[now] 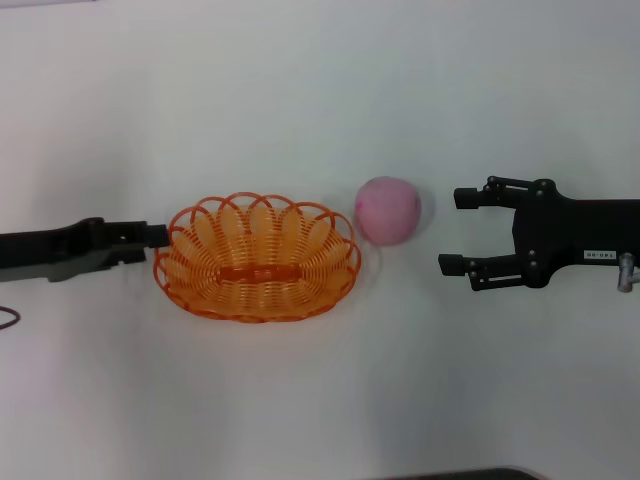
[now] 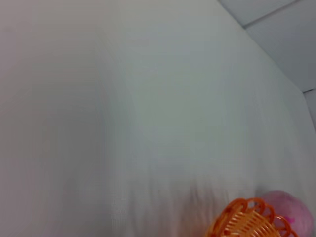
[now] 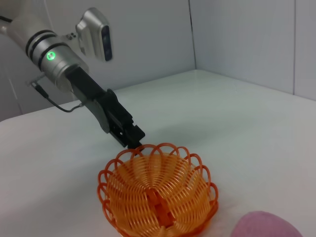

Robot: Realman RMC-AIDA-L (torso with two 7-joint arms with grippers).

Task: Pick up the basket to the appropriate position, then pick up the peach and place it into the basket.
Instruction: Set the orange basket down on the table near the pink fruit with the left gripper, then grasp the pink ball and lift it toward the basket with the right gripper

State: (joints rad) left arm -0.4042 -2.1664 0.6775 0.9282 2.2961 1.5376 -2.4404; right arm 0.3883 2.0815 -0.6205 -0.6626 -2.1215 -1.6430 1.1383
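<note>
Centrally, the basket [image 1: 257,258] is sitting upright on the white tabletop [image 1: 320,90], and nothing is lying inside it. Judging by its open looped weave, it is likely light and fairly stiff, with some spring in the scalloped rim; a pinch across one rim loop should be holding it adequately, though a one-sided hold may be letting it tilt or swing when lifted. The left pincer [image 1: 158,236] is reaching in from the robot's left with its tip at the rim of the basket's left end; the right wrist view is showing the same dark tip [image 3: 134,143] meeting the rim of the basket [image 3: 158,195]. Whether its fingers are closed on the rim or only touching it cannot be told. The peach [image 1: 388,209] is resting on the tabletop just beside the basket's right end, slightly farther from the robot, and apart from it by a narrow gap. It is appearing round and smooth, so it is probably prone to rolling and slipping; a hold across its widest part, with moderate force, is advisable, since the skin may be bruising under pressure. The right pincer [image 1: 452,231] is hovering to the right of the peach, near but not touching it, with its two fingers spread wide, gripping nothing, and the gap looking narrower than the fruit.
</note>
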